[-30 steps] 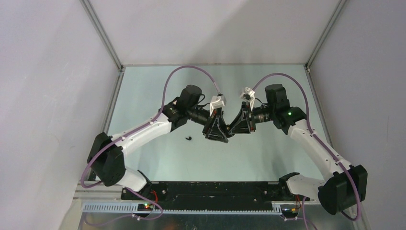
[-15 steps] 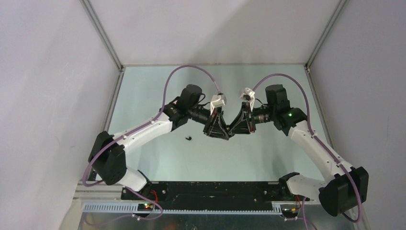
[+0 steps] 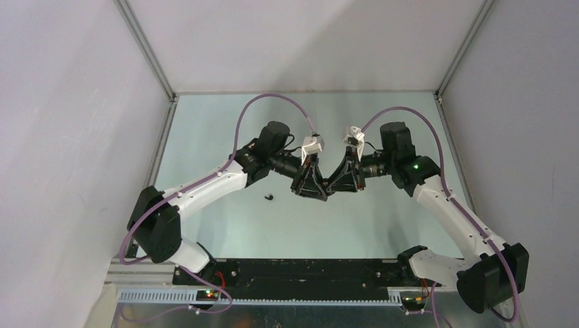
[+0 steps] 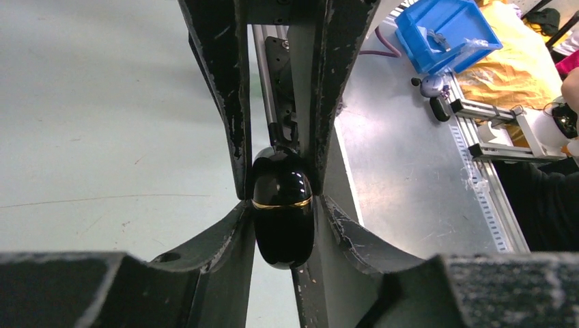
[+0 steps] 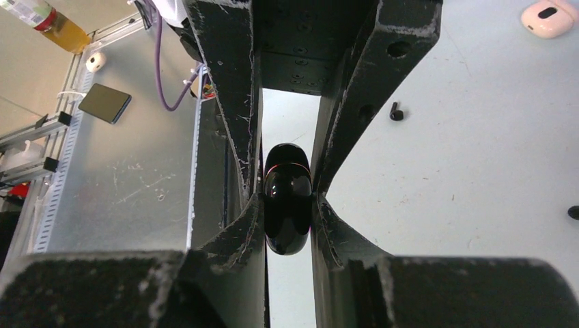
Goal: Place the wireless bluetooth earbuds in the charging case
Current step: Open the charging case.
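Over the middle of the table (image 3: 225, 225) the two arms meet nose to nose, and between them sits the charging case (image 4: 282, 232) — a glossy black, egg-shaped shell.

The left gripper (image 4: 281, 199) is still drawing its fingers in, not yet pressing the case's flanks. The right gripper (image 5: 287, 198) is pinched onto the same shell from the opposite end. A narrow gap shows between finger and case on the left gripper's side.

The case's long axis runs along the line from one wrist to the other. In each wrist view it stands lengthwise up the picture, one rounded end toward the lens and the other toward the facing gripper.

A thin gold band rings the case across its short axis. In the left wrist view the band sits level with the left fingertips, and the shorter part beyond it points at the right gripper. The right wrist view shows only a faint reddish line near the far end. That band is the only marking to be seen on the shell.

A black earbud (image 3: 269, 197) lies on the table to the left of the grippers, apart from the case, too small to tell where its stem points. A pale pink-white pod (image 5: 549, 17) with a dark oval on top rests farther off.

Off the table stand a blue bin (image 4: 447, 31) and a bottle (image 5: 41, 20) — its label is too blurred to read.
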`<control>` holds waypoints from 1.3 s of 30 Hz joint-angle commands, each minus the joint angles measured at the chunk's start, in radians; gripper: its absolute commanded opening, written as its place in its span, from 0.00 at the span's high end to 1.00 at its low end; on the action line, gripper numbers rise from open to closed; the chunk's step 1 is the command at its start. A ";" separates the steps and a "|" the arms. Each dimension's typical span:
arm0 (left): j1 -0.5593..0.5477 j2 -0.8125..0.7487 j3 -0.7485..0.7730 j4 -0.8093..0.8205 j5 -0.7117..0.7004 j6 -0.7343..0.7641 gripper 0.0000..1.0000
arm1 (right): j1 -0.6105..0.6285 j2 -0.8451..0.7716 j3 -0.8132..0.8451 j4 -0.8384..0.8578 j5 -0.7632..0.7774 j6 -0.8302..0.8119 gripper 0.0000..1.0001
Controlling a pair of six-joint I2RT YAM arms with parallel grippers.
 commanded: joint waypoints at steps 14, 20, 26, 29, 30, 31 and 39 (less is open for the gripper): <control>-0.014 -0.001 0.040 -0.026 0.022 0.014 0.60 | 0.047 -0.054 -0.002 0.036 0.115 -0.075 0.98; -0.015 -0.005 0.038 -0.036 0.014 0.024 0.64 | 0.048 -0.056 -0.002 0.035 0.141 -0.080 0.99; -0.014 -0.005 0.041 -0.042 0.010 0.024 0.70 | 0.051 -0.050 -0.002 0.032 0.144 -0.080 0.98; -0.015 -0.009 0.042 -0.058 0.009 0.060 0.79 | 0.052 -0.050 -0.002 0.034 0.145 -0.079 0.94; -0.014 -0.012 0.044 -0.072 0.010 0.079 0.85 | 0.052 -0.049 -0.002 0.035 0.145 -0.078 0.91; -0.014 -0.015 0.046 -0.088 0.009 0.102 0.88 | 0.052 -0.048 -0.002 0.036 0.144 -0.078 0.89; -0.016 -0.063 0.067 -0.261 0.048 0.301 1.00 | -0.003 -0.046 -0.003 0.042 0.079 -0.049 0.54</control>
